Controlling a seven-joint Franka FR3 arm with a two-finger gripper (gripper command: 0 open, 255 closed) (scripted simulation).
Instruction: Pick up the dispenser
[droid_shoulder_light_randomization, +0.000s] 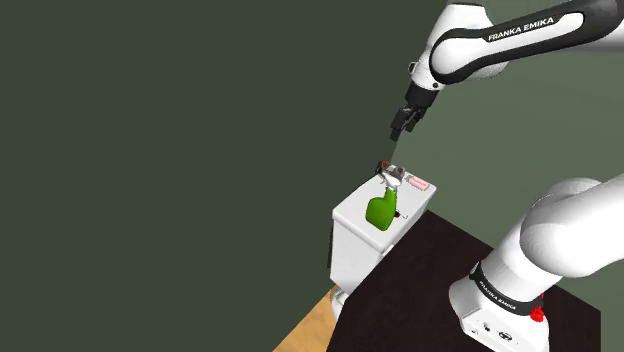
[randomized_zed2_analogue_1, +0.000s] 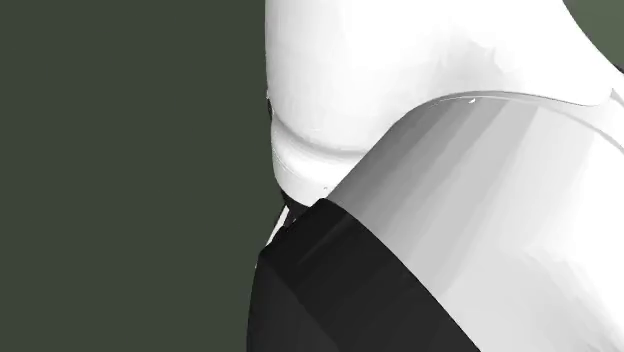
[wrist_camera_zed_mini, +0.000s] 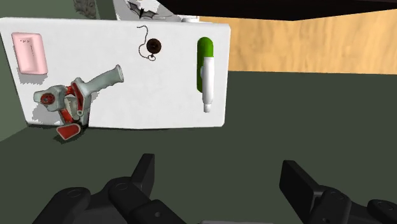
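Wrist view: the black fingers stand wide apart with nothing between them; the gripper is empty. The task is at its approach stage by this evidence; no contact is made, and descent, closing and lifting all remain. The grey-handled tape dispenser with red fittings lies on its side on the flat top of a white box-shaped unit, near one edge; a pink rectangular block lies near it, and its handle points toward a small dark round object with a thin cord. The dispenser sits ahead of the fingers but offset to one side, not in line with the gap; a green and white bottle lies closer to that line. Shoulder view: the gripper hangs in the air above the dispenser, well apart from it; the green bottle stands nearer the front of the white unit.
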